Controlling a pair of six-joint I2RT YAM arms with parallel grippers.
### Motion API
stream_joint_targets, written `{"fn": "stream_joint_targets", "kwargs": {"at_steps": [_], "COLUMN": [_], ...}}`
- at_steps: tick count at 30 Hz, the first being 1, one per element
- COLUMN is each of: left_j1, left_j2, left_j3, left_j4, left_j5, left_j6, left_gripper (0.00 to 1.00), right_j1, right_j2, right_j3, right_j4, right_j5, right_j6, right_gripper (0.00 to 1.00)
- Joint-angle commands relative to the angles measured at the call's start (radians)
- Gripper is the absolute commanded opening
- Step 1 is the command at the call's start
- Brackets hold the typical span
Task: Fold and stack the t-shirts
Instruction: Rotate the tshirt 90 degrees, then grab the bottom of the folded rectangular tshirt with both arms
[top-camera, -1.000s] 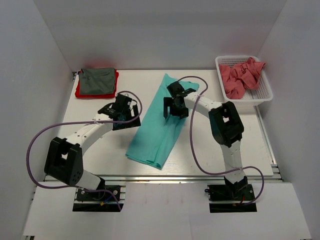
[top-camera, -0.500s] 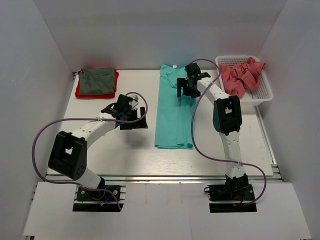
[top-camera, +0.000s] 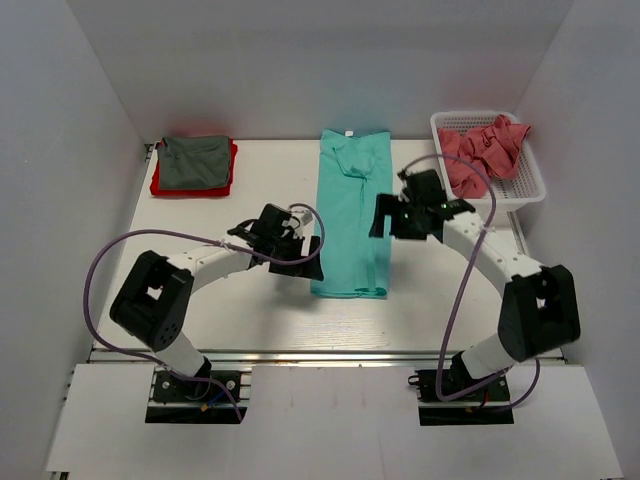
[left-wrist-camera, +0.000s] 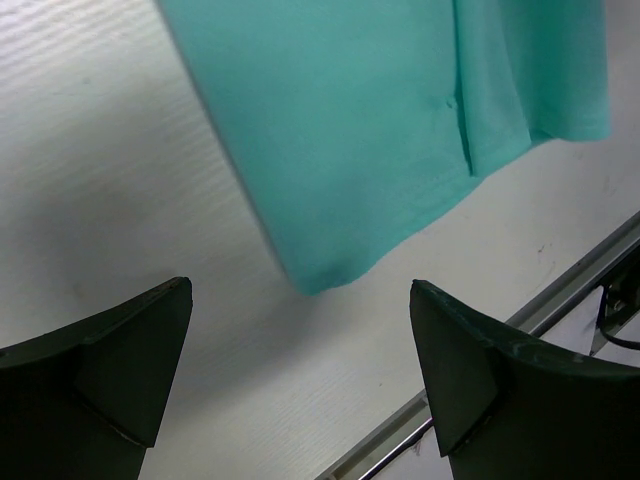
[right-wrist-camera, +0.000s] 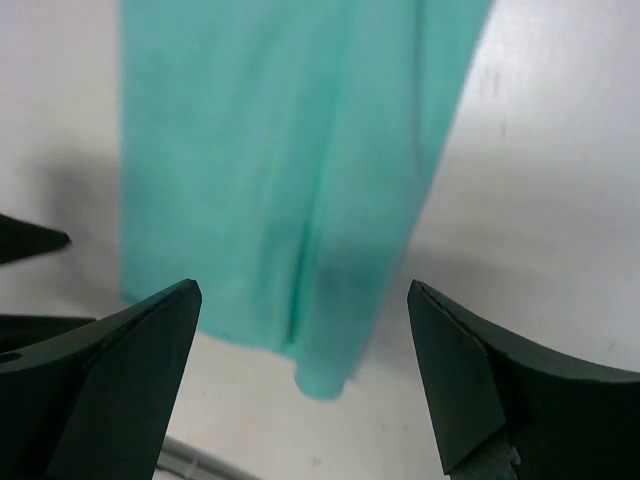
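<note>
Jaws both apart, empty, by teal t-shirt (top-camera: 350, 215); only top cam shows basket (top-camera: 527, 186)

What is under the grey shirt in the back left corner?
A red shirt lies under the grey shirt. Only its edges show, along the left, near and right sides. The rest is covered, so its fold and anything between the two cannot be seen.

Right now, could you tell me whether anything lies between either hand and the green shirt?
Nothing visible does. The left hand hangs open at the near left corner of the green shirt, and the right hand is open at its right edge. Both wrist views show only the table and the shirt ahead of the fingers.
</note>
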Motion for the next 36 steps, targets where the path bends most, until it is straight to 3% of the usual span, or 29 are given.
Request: {"fn": "stream_joint_targets", "kwargs": {"at_steps": [1, 5, 8, 12, 17, 22, 26, 27, 31, 34, 36], "left_j1": [-0.030, -0.064, -0.064, -0.085, -0.096, -0.115, -0.135, -0.135, -0.145, -0.155, -0.155], "left_j2": [0.006, 0.018, 0.018, 0.052, 0.093, 0.111, 0.122, 0.133, 0.133, 0.133, 0.133], "left_j3": [-0.004, -0.016, -0.039, -0.053, -0.031, -0.031, -0.050, -0.050, -0.070, -0.070, -0.070], "left_j4": [0.018, 0.008, 0.036, 0.068, 0.077, 0.077, 0.106, 0.107, 0.126, 0.117, 0.105], "left_j5": [-0.016, -0.071, -0.090, -0.090, -0.090, -0.090, -0.052, -0.035, -0.010, -0.001, 0.010], "left_j6": [0.011, 0.002, -0.021, -0.032, -0.041, -0.041, -0.063, -0.063, -0.072, -0.081, -0.081], "left_gripper": [1.00, 1.00, 0.90, 0.82, 0.74, 0.53, 0.40, 0.38, 0.25, 0.18, 0.18], "right_j1": [-0.005, -0.008, -0.006, -0.009, -0.008, -0.012, -0.012, -0.011, -0.009, -0.009, -0.008], "right_j2": [-0.061, -0.165, -0.178, -0.167, -0.152, -0.138, -0.118, -0.112, -0.112, -0.112, -0.120], "right_j3": [-0.194, -0.413, -0.463, -0.503, -0.500, -0.504, -0.533, -0.540, -0.587, -0.613, -0.613], "right_j4": [-0.015, 0.074, 0.145, 0.191, 0.214, 0.216, 0.237, 0.237, 0.271, 0.291, 0.283], "right_j5": [-0.056, -0.164, -0.208, -0.195, -0.219, -0.179, -0.141, -0.138, -0.158, -0.198, -0.202], "right_j6": [0.094, 0.126, 0.147, 0.155, 0.160, 0.175, 0.195, 0.198, 0.201, 0.199, 0.190], "right_gripper": [0.90, 0.90, 0.86, 0.80, 0.80, 0.74, 0.52, 0.38, 0.24, 0.00, 0.00]}}
